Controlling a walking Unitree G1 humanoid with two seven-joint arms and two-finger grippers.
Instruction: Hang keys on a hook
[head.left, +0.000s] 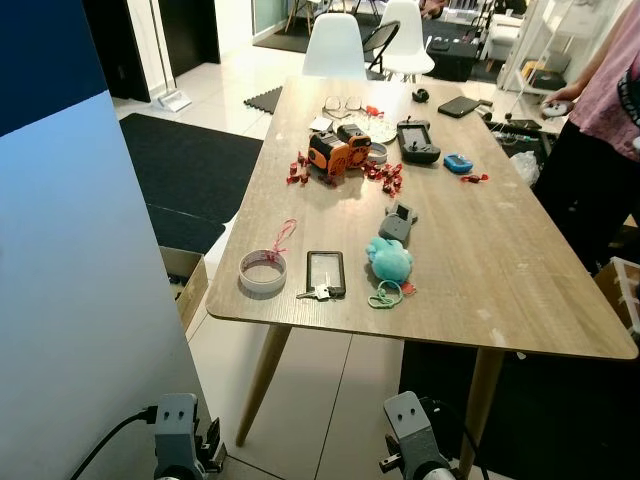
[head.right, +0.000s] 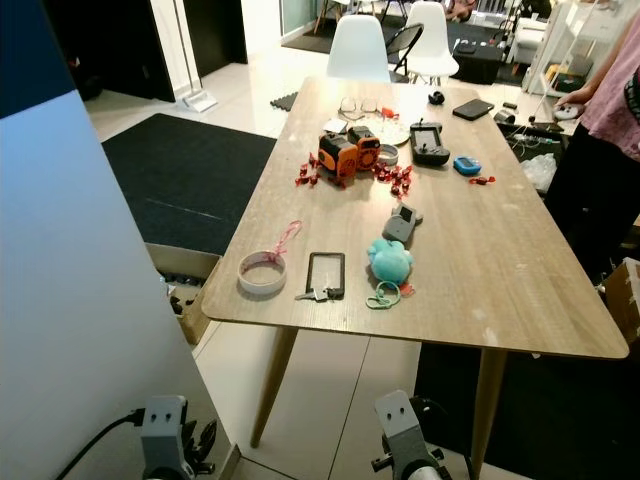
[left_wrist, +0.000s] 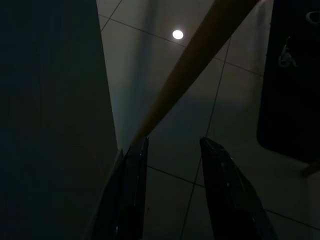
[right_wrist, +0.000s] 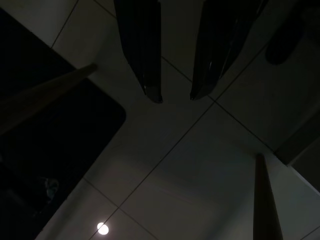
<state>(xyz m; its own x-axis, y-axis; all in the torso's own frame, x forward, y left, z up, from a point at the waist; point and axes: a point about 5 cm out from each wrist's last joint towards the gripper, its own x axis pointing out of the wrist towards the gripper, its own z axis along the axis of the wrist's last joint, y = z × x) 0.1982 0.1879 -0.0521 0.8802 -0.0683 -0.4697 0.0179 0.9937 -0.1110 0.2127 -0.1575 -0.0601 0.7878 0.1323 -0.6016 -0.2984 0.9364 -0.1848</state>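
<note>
The keys (head.left: 316, 293) lie at the near edge of the wooden table (head.left: 500, 270), touching the lower left corner of a black phone (head.left: 326, 272), just right of a roll of tape (head.left: 263, 272) with a pink string. They look small, light, hard and metallic, a loose bunch likely to slide on the smooth top and to dangle once lifted; the ring or the head end that juts toward the table edge seems the best hold. No hook can be made out.

Just right of the phone sit a teal plush toy (head.left: 390, 260) with a green cord and a small grey device (head.left: 399, 223). Farther back are an orange toy (head.left: 338, 152), scattered red sweets and a black controller (head.left: 417, 141). An open cardboard box with some items in it sits on the floor to the left of the table. A person stands at the far right.

Both arms hang low over the tiled floor: the left gripper (left_wrist: 172, 150) and right gripper (right_wrist: 176, 97) each have fingers parted, grasping nothing.
</note>
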